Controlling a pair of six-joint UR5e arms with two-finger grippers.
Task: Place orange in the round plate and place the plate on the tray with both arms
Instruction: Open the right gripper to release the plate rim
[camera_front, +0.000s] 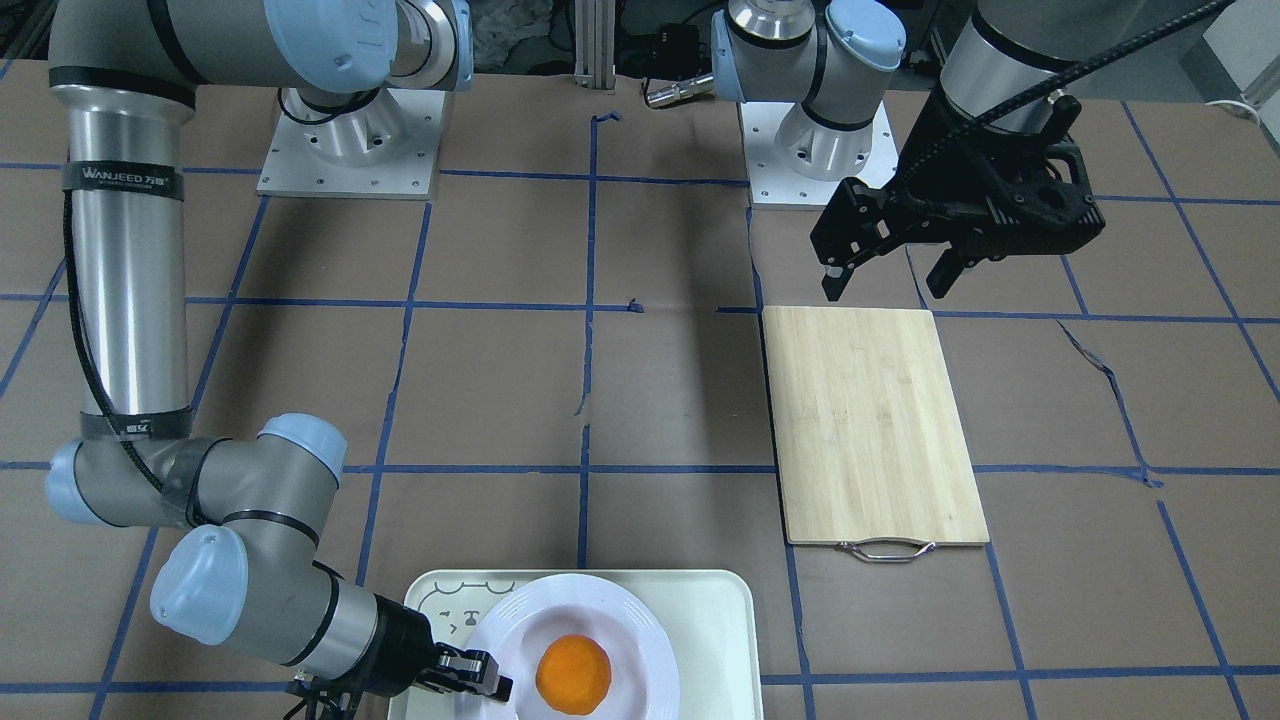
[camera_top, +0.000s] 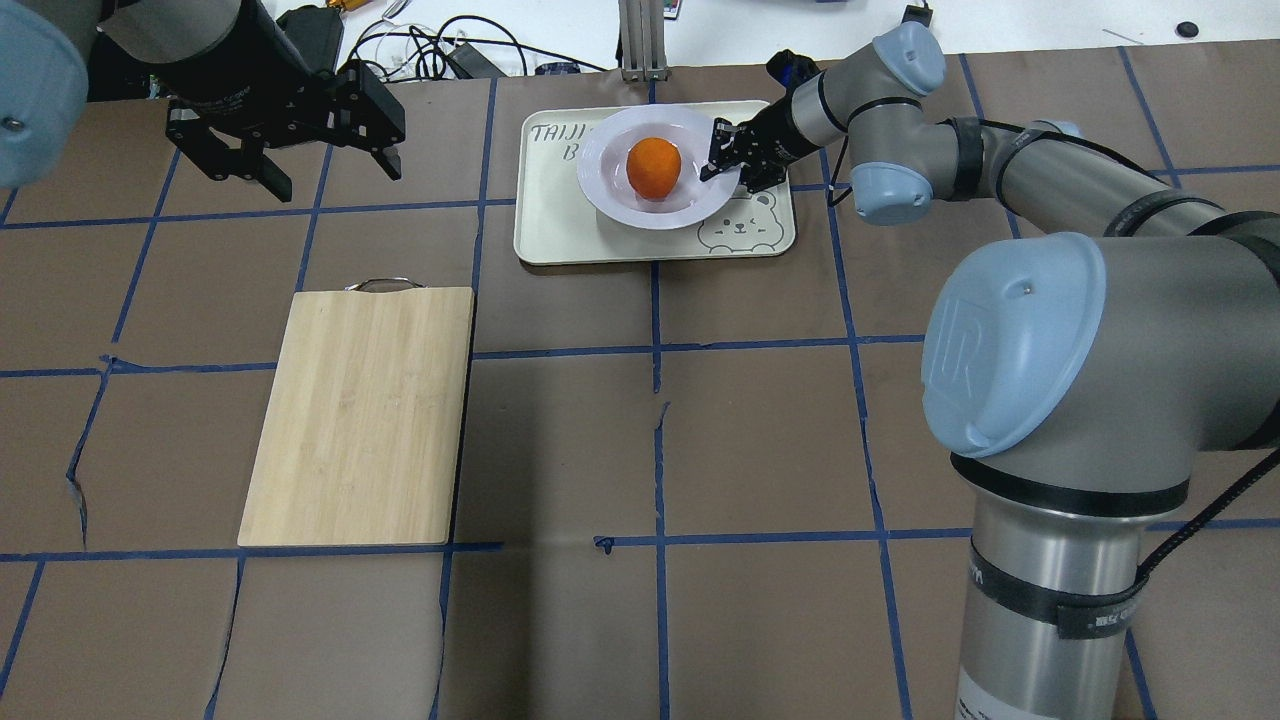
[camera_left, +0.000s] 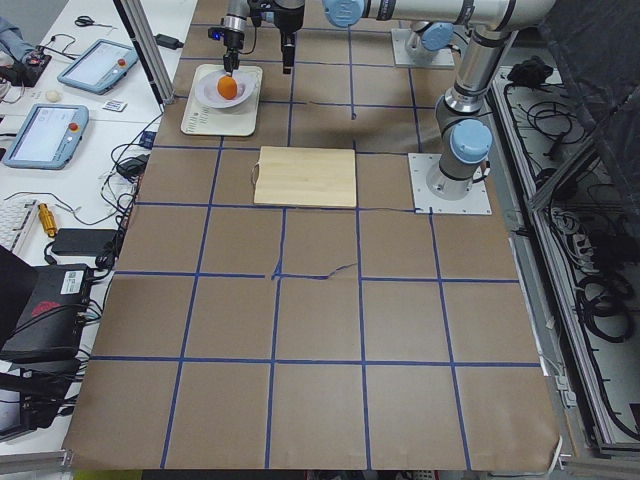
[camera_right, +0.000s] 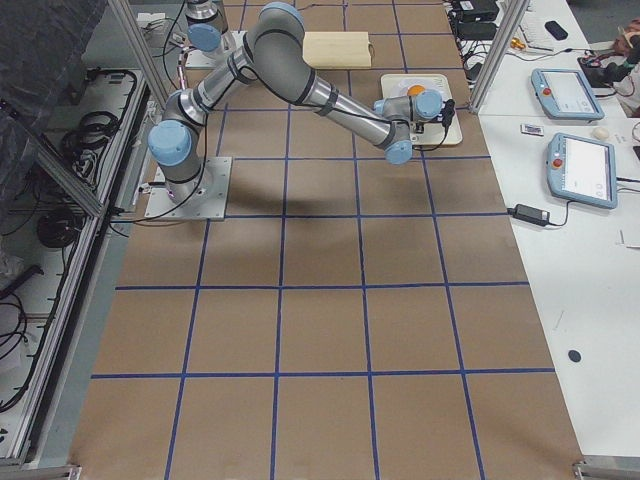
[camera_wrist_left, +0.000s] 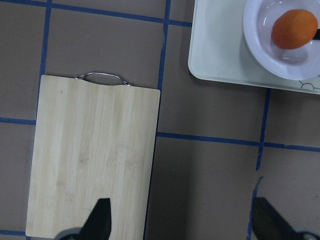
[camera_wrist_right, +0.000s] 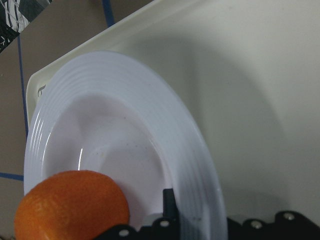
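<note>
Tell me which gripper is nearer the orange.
Right. The right gripper is at the round plate's rim, just beside the orange; the left gripper hangs open well away, over by the cutting board.

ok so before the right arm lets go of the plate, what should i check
1. Orange in the plate: ok, it sits in the sunken centre.
2. Plate over the tray: ok, inside its outline in the overhead view.
3. Plate resting flat on the tray: cannot tell; the wrist view shows shadow under the rim.
4. Right gripper hold: ok, shut on the plate's rim.
5. Left gripper out of the way: ok, open, empty, raised well apart from the tray.
</note>
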